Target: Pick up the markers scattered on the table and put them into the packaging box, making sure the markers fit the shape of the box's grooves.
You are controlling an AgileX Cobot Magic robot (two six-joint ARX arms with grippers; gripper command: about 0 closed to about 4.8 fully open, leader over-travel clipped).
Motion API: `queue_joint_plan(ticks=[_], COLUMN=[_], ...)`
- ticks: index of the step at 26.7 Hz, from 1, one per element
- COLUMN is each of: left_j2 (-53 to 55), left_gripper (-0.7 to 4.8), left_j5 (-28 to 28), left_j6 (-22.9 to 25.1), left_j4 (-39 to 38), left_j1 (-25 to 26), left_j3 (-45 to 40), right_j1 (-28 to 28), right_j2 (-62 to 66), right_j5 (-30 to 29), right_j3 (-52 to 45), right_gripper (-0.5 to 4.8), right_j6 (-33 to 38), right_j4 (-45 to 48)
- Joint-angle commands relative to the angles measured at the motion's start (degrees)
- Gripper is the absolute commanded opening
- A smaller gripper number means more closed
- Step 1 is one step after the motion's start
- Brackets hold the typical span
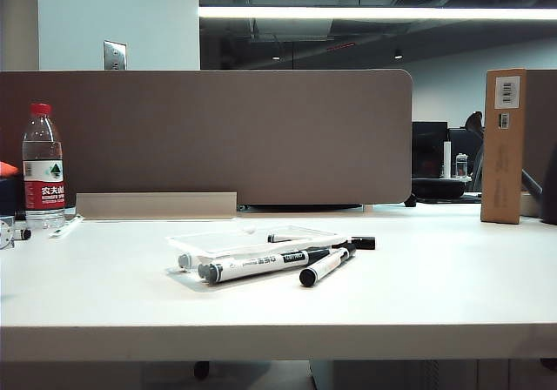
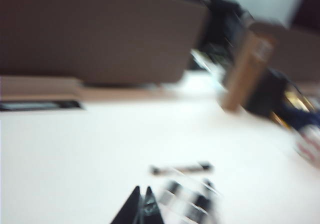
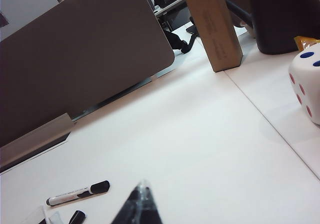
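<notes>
Left gripper [image 2: 141, 206] and right gripper [image 3: 139, 204] both closed, empty. Markers [image 1: 261, 264] clustered at box's [image 1: 218, 238] 5 o'clock; risk: nudging neighbours, shoving box.

You have a clear plastic water bottle with a red cap and label [image 1: 43, 168] at far left, a tall brown cardboard carton [image 1: 504, 145] at right, and a white dice-shaped object with coloured dots [image 3: 306, 84] beyond it.

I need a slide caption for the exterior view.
Markers lie scattered against a clear packaging box on the white table; neither tool shows.
</notes>
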Motion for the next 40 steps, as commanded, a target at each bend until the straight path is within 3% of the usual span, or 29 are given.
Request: queue_joint_plan(ticks=[1, 4, 7, 11, 13, 18, 22, 26, 28, 30, 31, 33, 36, 40], left_j2=[12.04, 22.80, 34.53, 38.05, 38.05, 38.05, 38.03, 38.05, 38.05, 38.05, 38.05, 38.05, 38.05, 38.05], left_gripper=[-0.05, -0.05, -0.05, -0.05, -0.05, -0.04, -0.05, -0.05, -0.05, -0.05, -0.05, -0.05, -0.05, -0.05], left_j5=[4.17, 4.26, 1.42, -1.53, -1.49, -0.81, 5.92, 12.41, 13.33, 13.27, 14.10, 14.86, 15.63, 15.61], left_j6=[5.11, 8.00, 7.96, 7.91, 7.96, 7.93, 7.98, 7.93, 7.89, 7.43, 7.45, 7.45, 7.43, 7.39], left_j4=[-1.31, -5.62, -15.58, -20.55, -21.62, -21.64, -21.18, -19.04, -17.92, -17.25, -16.81, -15.93, -15.39, -15.37], left_j1=[-5.14, -8.94, -11.74, -11.80, -11.43, -11.50, -11.47, -11.50, -11.50, -11.50, -11.50, -11.52, -11.52, -11.52], left_j3=[5.92, 11.74, 19.45, 21.59, 21.62, 21.62, 21.64, 21.64, 21.64, 21.64, 21.64, 21.64, 21.64, 21.64], right_j1=[-0.09, -0.07, -0.04, -0.02, 0.00, 0.72, 2.84, 5.11, 7.17, 8.85, 11.21, 13.66, 16.11, 20.17], right_j2=[0.02, 0.09, 1.22, 8.92, 17.97, 42.42, 60.41, 75.82, 83.45, 89.33, 94.90, 101.96, 107.65, 114.64], right_j5=[0.33, 1.11, 2.43, 0.96, -2.12, -17.16, -24.76, -28.52, -27.50, -25.29, -21.99, -18.95, -18.67, -15.52], right_j3=[0.04, 1.33, 6.54, 12.09, 16.74, 29.97, 42.97, 58.21, 66.51, 73.29, 79.69, 86.64, 91.23, 94.01], right_gripper=[-0.06, -0.06, -0.06, -0.06, -0.06, -0.06, -0.06, -0.04, 0.43, 1.31, 2.11, 2.73, 2.73, 2.73], right_j6=[0.44, 1.40, 4.66, 1.60, -0.79, -7.69, -15.96, -23.78, -28.33, -33.51, -40.13, -45.40, -52.37, -55.78], right_j4=[2.14, 2.91, -0.59, -0.85, 1.16, 6.40, 3.17, -8.15, -15.28, -21.49, -27.08, -31.34, -33.09, -30.95])
